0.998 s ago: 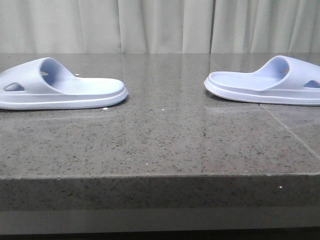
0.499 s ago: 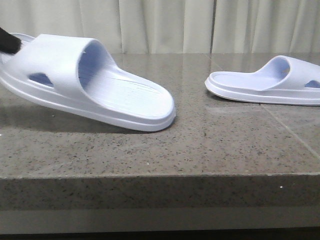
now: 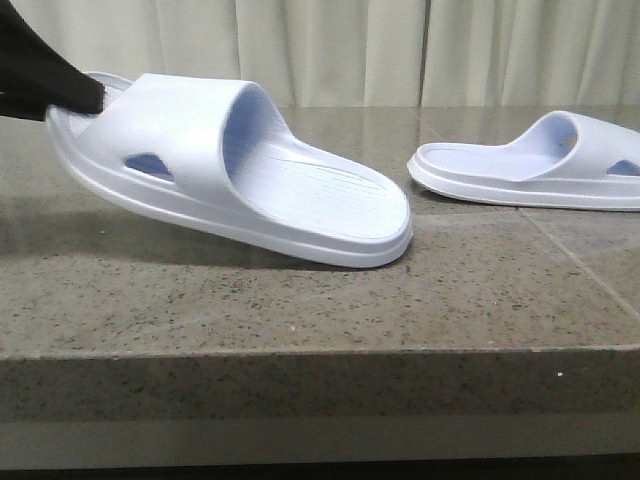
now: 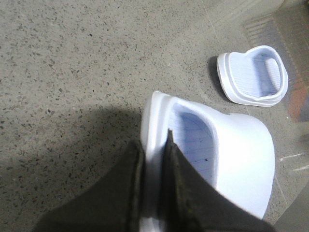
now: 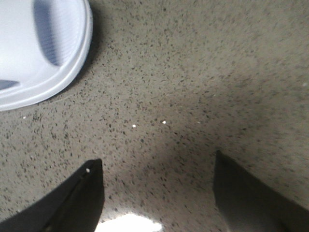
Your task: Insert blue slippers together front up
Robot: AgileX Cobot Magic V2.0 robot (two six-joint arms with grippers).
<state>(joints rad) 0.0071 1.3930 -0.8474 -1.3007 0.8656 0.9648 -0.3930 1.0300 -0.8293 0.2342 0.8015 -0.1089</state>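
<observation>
My left gripper (image 3: 62,88) is shut on the strap-end rim of one pale blue slipper (image 3: 250,180). That slipper is tilted, its gripped end raised at the left and its open heel end low toward the table's middle. In the left wrist view the fingers (image 4: 176,179) pinch the slipper's (image 4: 236,164) edge, with my left gripper (image 4: 154,145) shut on it. The other blue slipper (image 3: 530,165) lies flat at the right, also in the left wrist view (image 4: 253,77). My right gripper (image 5: 157,162) hangs open above bare stone, with a slipper (image 5: 43,53) off to one side. It does not show in the front view.
The speckled grey stone table (image 3: 320,300) has its front edge close to the camera. A pale curtain (image 3: 330,50) hangs behind it. A seam (image 3: 570,250) crosses the stone at the right, beside the flat slipper.
The left slipper, flat on the table a second ago, has been taken hold of by my left gripper, lifted, tilted and carried to the right. The right slipper has not moved.
</observation>
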